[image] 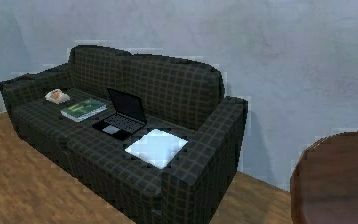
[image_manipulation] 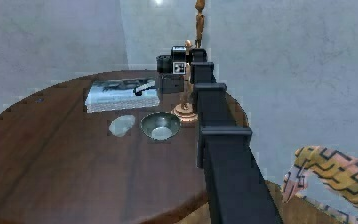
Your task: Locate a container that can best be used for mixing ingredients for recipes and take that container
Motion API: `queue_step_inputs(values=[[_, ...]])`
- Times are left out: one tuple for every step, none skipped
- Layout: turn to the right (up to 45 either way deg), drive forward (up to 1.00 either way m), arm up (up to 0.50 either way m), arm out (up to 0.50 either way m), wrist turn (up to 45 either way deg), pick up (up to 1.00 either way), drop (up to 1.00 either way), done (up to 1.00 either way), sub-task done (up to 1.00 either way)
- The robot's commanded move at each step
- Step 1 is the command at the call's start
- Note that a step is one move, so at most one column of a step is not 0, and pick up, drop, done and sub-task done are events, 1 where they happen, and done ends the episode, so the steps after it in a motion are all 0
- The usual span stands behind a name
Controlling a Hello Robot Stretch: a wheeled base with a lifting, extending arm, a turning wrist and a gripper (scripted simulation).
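- One small grey metal bowl (image_manipulation: 161, 126) is the task's container. It sits on the round wooden counter (image_manipulation: 47, 165), just beside the base of the wooden mannequin (image_manipulation: 193, 75).
- It looks like the best fit for mixing, being round, deep and open-topped.
- Pale flat dish-like thing (image_manipulation: 122, 125) lies on the bowl's far side from the mannequin; too small to name.
- Flat book (image_manipulation: 115, 93) lies on the counter near the mannequin, farther out than the bowl.
- Arm (image_manipulation: 222, 140) reaches across the counter right alongside the mannequin.
- Gripper (image_manipulation: 168, 78) is at the arm's end, level with the mannequin's middle and by the flat book's corner. Cannot tell the fingers' state or whether it holds anything, since things lie behind it.
- Progress: locating looks done, but the bowl rests on the counter, not yet taken.
- Left to do, probably: bring the gripper to the bowl's rim, grip it and lift it clear of the mannequin.
- Plaid sofa (image: 177, 90) holds a laptop (image: 122, 110) and a white cushion (image: 157, 147), neither relevant to the task.
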Motion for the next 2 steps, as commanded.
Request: queue_step_inputs(values=[[0.0,0.0,-0.18,0.0,0.0,0.0,0.0,0.0,0.0],[0.0,0.0,0.0,0.0,0.0,1.0,0.0,0.0,0.0]])
